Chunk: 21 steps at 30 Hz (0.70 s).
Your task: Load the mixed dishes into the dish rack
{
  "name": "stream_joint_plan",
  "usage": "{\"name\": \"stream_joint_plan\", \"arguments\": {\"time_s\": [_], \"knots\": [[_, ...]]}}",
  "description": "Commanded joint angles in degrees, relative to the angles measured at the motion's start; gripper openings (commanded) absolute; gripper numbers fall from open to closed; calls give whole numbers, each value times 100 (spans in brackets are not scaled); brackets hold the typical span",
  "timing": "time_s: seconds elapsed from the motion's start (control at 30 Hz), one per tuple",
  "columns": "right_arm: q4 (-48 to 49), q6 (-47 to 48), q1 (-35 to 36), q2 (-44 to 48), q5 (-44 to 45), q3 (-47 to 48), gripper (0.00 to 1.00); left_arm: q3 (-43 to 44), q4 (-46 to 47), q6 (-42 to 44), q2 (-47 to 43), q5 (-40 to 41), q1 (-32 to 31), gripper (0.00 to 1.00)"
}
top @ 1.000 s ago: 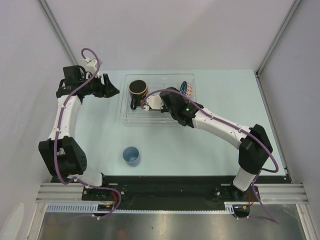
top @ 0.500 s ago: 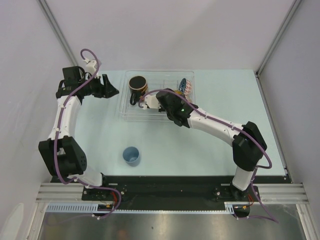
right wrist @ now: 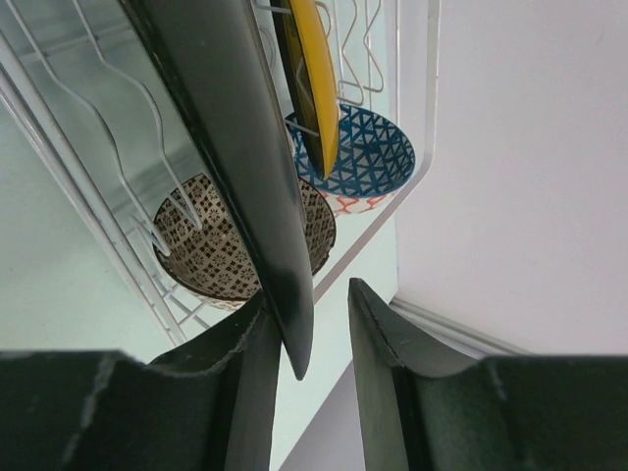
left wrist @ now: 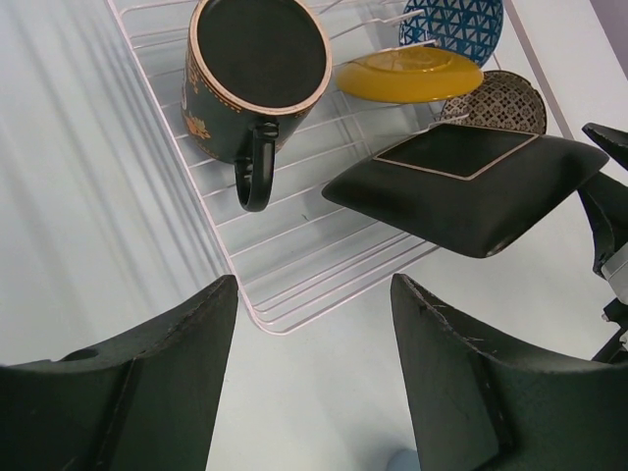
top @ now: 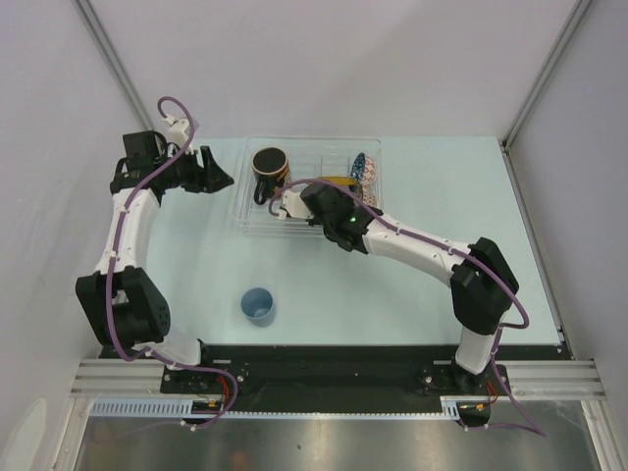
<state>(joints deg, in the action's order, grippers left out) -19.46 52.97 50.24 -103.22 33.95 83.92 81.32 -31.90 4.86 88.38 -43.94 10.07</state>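
Top external view: dark mug [top: 269,169], yellow round plate [left wrist: 407,74], blue patterned bowl [left wrist: 453,25] and beige patterned bowl [left wrist: 496,98] sit in the dish rack [top: 245,211] at upper centre. The small light-blue cup [top: 258,305] lies lower left. The right gripper [right wrist: 309,314], stretched over the rack, is loosely parted around the black floral square plate [left wrist: 461,186]. The left gripper [left wrist: 314,285] hovers wide, empty.

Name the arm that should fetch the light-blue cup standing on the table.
Left. The left gripper is open and empty beside the dish rack, and the small light-blue cup stands on that arm's side of the table. The right gripper has the black square plate between its fingers over the rack.
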Motion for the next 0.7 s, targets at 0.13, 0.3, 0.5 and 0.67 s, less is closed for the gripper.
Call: {"name": "stream_joint_plan", "arguments": {"time_s": [0.13,0.3,0.5,0.67], "knots": [[39,-261,-137,83,278,81,36,-72,193,-82,-224,-229,74,69],[-101,-393,-251,170,182,81,27,-81,193,-82,-233,-220,118,69],[-216,-585,-339,197,305,54,10,-64,211,-108,-242,-237,110,69],[-330,-727,-339,249,375,46,35,-46,210,-108,-233,-229,110,68]]}}
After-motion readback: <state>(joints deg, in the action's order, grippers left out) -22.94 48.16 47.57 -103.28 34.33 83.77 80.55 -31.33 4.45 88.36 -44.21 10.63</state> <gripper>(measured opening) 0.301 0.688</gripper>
